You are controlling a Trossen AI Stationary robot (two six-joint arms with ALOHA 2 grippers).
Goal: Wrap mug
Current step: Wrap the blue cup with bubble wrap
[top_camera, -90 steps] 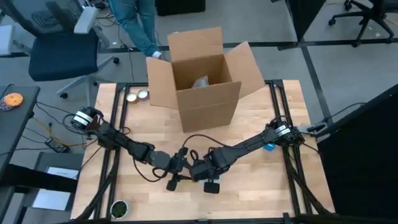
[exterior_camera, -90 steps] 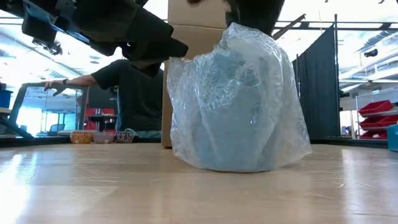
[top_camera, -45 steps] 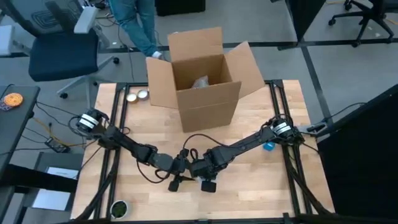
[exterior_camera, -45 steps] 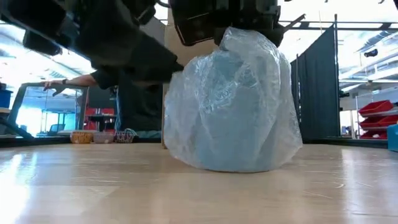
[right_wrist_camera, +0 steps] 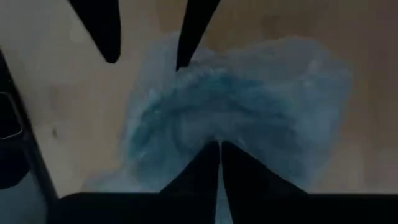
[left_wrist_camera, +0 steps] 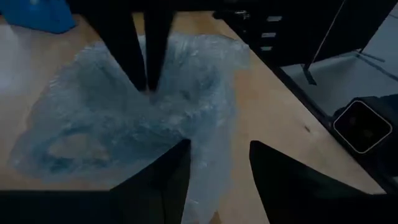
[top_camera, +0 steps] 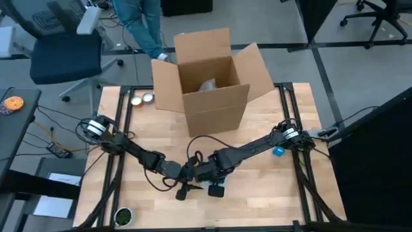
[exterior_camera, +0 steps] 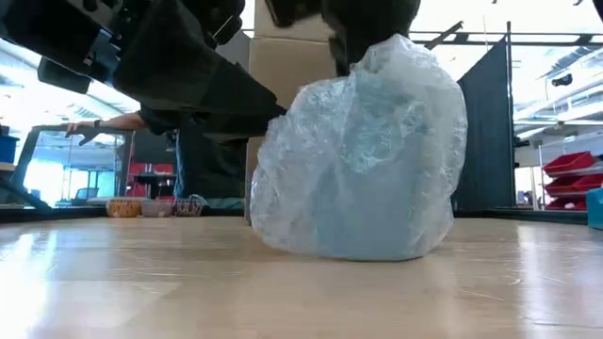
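Note:
The mug is hidden inside a bundle of clear bubble wrap (exterior_camera: 363,160) that rests on the wooden table (top_camera: 257,187) near its front middle; a bluish shape shows through the wrap. My right gripper (right_wrist_camera: 219,146) is above the bundle, shut on the wrap's gathered top. My left gripper (left_wrist_camera: 217,149) is open beside the bundle on its left. A flap of wrap (left_wrist_camera: 208,165) runs between its fingers. In the high view both grippers (top_camera: 188,177) (top_camera: 205,175) cover the bundle. My right gripper pinches the gathered top of the bubble wrap (right_wrist_camera: 211,134) between its two fingers, coming from above. The bundle sits on the table below it, with the wrap's peak (exterior_camera: 410,52) drawn toward the table's right. Whether my left gripper touches the flap between its fingers, I cannot tell.
An open cardboard box (top_camera: 209,84) stands at the table's far middle, with something wrapped inside it. Two tape rolls (top_camera: 141,98) lie at the far left and a small blue object (top_camera: 278,152) at the right. A person (exterior_camera: 179,122) stands beyond the far edge.
My right gripper has moved slightly toward the table's left and far side; the bundle now looks rounder and leans toward the table's right; its base has stayed in place. My left gripper has come in closer to the bundle, toward the near edge.

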